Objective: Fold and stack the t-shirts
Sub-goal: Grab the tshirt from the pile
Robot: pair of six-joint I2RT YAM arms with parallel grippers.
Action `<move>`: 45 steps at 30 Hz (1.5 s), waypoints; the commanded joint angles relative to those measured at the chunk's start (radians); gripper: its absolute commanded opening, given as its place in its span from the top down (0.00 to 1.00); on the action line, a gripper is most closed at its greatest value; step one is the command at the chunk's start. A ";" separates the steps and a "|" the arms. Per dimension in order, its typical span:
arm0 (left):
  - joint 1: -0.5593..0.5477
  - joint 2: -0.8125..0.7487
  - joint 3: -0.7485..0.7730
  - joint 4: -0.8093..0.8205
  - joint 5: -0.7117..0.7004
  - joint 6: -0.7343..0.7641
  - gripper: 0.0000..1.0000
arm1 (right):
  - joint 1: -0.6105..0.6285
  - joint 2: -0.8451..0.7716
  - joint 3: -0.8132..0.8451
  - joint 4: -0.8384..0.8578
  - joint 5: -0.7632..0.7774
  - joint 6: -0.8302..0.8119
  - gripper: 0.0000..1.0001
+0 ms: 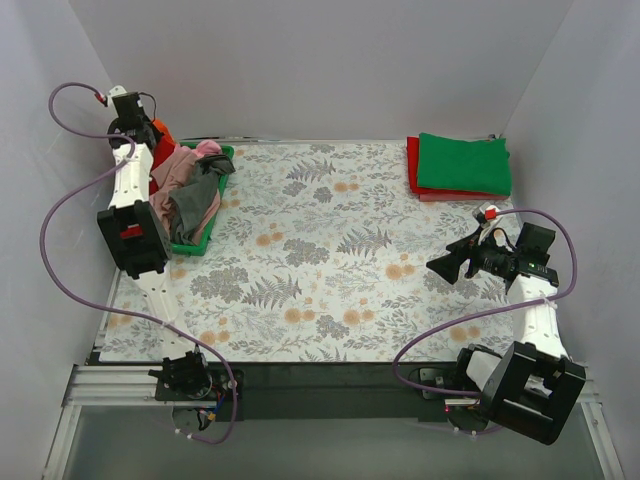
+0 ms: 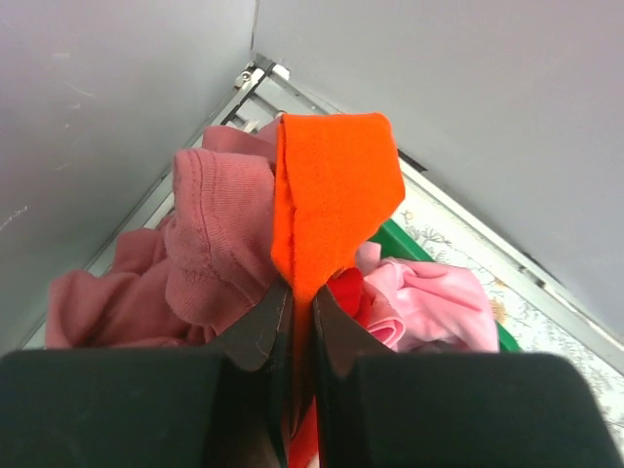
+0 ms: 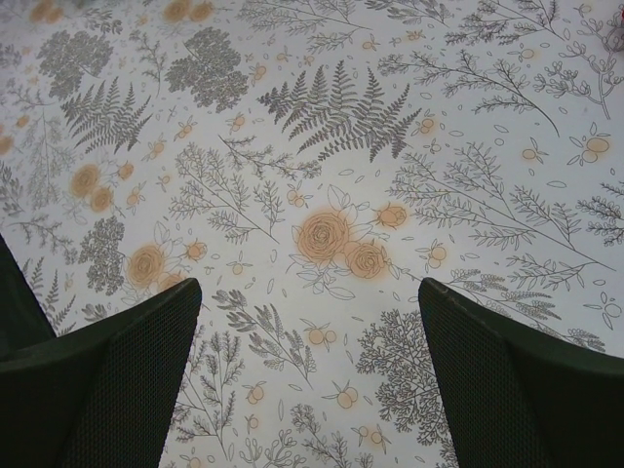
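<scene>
At the far left corner of the surface (image 1: 330,300), the left claw (image 2: 300,291) is pinching a fold of the orange t-shirt (image 2: 336,185) between its closed fingers, and the fabric is standing up above the fingertips. Just behind and to the left of that fold, the dusty-rose t-shirt (image 2: 210,244) is lying crumpled, while the pink t-shirt (image 2: 429,297) is bunching to the right. These garments are heaping together with the grey t-shirt (image 1: 195,205) in the green bin (image 1: 195,247), which is sitting along the left edge. At the far right corner, the green t-shirt (image 1: 463,163) is lying folded on top of the red t-shirt (image 1: 412,165), whose edges are showing beneath it. Near the right edge, well apart from both piles, the right claw (image 3: 307,292) is hovering over the bare floral print with its fingers spread wide and gripping nothing.
</scene>
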 commanded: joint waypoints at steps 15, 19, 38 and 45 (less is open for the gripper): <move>0.003 -0.269 0.086 0.090 0.106 -0.112 1.00 | -0.009 0.022 0.044 -0.019 -0.047 -0.009 0.01; 0.003 -0.312 0.025 0.090 0.168 -0.109 1.00 | -0.009 0.021 0.045 -0.022 -0.047 -0.009 0.02; 0.002 -0.760 -1.043 0.145 0.522 -0.049 0.63 | -0.015 0.010 0.051 -0.036 -0.066 -0.013 0.02; 0.003 -0.820 -0.910 0.125 0.436 -0.069 0.42 | -0.016 0.005 0.051 -0.039 -0.069 -0.015 0.02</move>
